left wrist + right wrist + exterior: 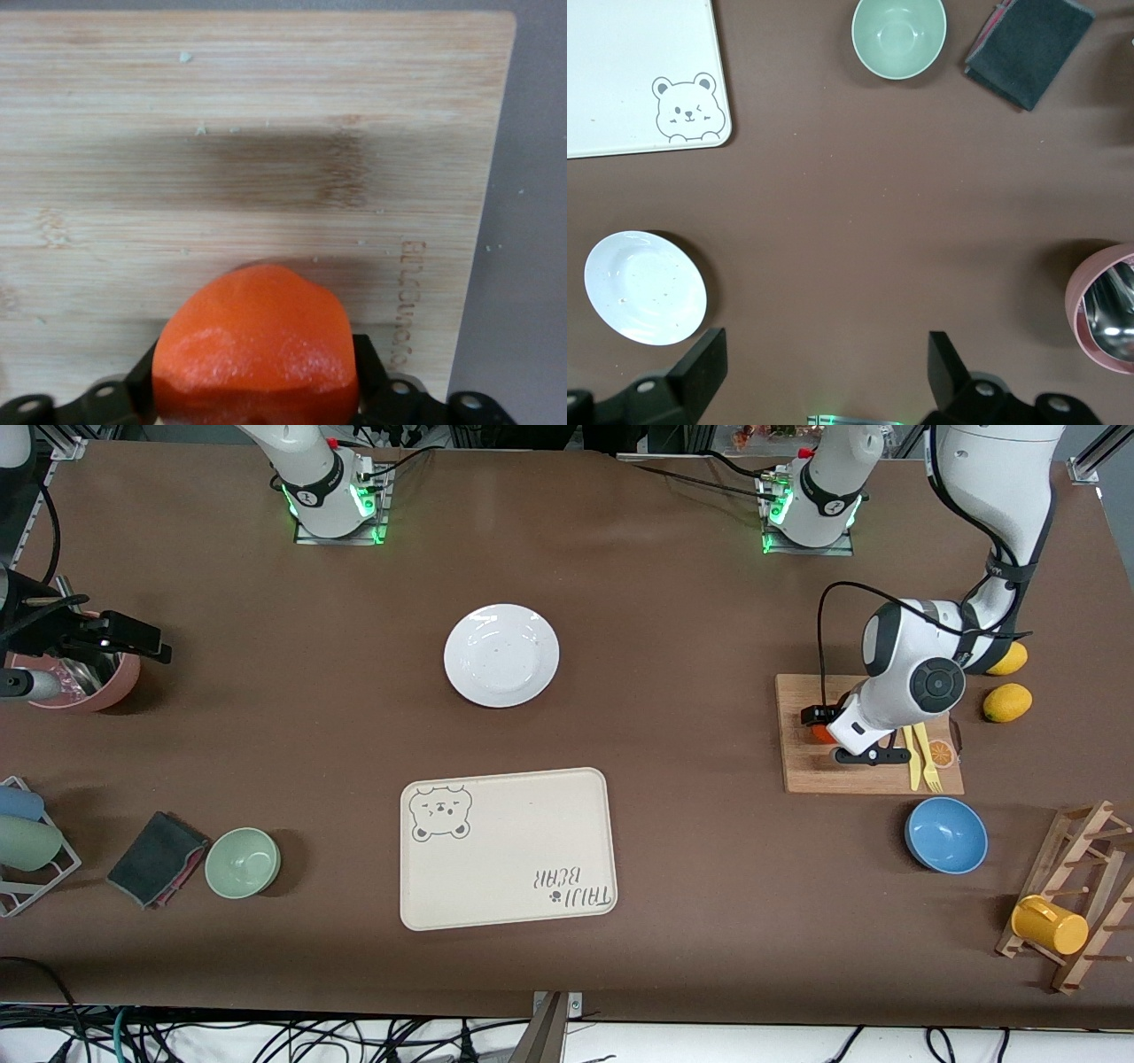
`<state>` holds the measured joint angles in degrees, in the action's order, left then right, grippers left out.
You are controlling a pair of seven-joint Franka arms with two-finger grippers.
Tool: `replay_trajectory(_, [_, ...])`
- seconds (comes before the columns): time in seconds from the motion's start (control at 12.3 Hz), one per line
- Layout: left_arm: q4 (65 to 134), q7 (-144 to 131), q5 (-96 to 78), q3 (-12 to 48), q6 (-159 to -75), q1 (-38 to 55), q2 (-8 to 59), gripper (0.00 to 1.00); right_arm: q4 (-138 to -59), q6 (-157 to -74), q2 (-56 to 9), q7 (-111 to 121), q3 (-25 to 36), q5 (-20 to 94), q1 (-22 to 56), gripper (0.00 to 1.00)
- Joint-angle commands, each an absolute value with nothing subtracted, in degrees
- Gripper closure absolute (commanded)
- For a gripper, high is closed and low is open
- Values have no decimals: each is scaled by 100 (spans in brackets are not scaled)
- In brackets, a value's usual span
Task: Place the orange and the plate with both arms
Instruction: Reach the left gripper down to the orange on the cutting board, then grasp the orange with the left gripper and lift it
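Observation:
The orange (822,733) is on the wooden cutting board (802,775) toward the left arm's end of the table. My left gripper (842,737) is down at the board and starting to close around the orange. In the left wrist view the orange (257,345) fills the gap between the black fingers (142,382), just over the board (266,133). The white plate (501,654) lies on the table mid-way between the arm bases, farther from the camera than the tray; it also shows in the right wrist view (645,288). My right gripper (133,638) waits open and empty, high over the pink pot (84,684).
The cream bear-print tray (507,849) lies nearer the camera than the plate. Two lemons (1007,701), a yellow fork and knife (921,757), a blue bowl (946,834) and a wooden rack with a yellow mug (1050,924) surround the board. A green bowl (243,862) and dark cloth (158,857) lie toward the right arm's end.

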<state>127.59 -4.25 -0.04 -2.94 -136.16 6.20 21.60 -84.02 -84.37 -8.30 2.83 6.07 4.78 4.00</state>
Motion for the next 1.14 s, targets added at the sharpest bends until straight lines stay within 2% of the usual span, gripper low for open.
replay_trajectory(0.0, [12691, -422, 176, -290, -13702, 659, 2250, 50, -8464, -8411, -738, 343, 589, 536, 369, 0])
replay_trajectory(0.24, [12508, -457, 176, -281, -13510, 764, 2206, 69, -8464, -8402, -729, 343, 598, 536, 369, 0])
replay_trajectory(0.32, [12272, -596, 167, -281, -13082, 895, 2171, 73, -8464, -8402, -729, 343, 598, 536, 369, 0])
replay_trajectory(0.49, [11474, -1454, 80, -212, -12037, 1333, 2206, 74, -8464, -8402, -729, 343, 598, 545, 369, 0])
replay_trajectory(0.57, [11226, -1955, -104, -150, -11797, 1597, 2206, 74, -8473, -8402, -729, 343, 598, 545, 369, 0])
replay_trajectory(0.81, [10655, -3168, -1456, 245, -11786, 2440, 2416, 75, -8473, -8402, -729, 387, 606, 545, 360, 0])
replay_trajectory(1.05, [9671, -4995, -1783, 255, -11812, 3635, 3161, 76, -8473, -8402, -738, 387, 606, 545, 360, 0])
